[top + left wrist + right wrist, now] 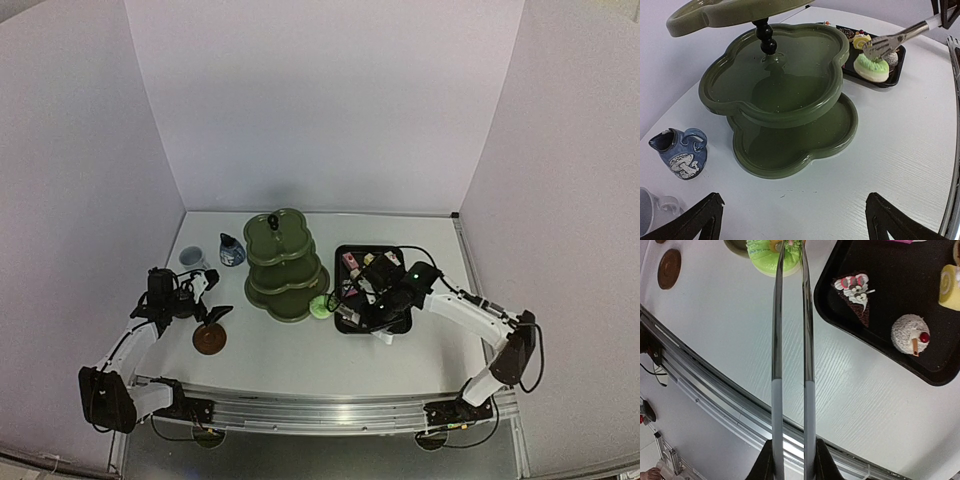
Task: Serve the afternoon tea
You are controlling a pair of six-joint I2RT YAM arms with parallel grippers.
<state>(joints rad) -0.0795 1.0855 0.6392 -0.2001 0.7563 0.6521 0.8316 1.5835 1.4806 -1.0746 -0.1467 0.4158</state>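
The olive stand (284, 265) sits mid-frame in the top view, with the black tray (910, 295) just right of it. The right gripper (792, 460) is clamped on metal tongs (790, 330), whose arms are nearly closed and pinch a green cake (765, 255) between stand and tray. The left gripper (795, 220) gapes wide and empty at lower left. The blue pot (680, 152) bears a mushroom picture.

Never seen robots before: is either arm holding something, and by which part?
Right pincer grips the metal tongs by their handle end; their tips meet a green cake. Left pincer holds nothing.
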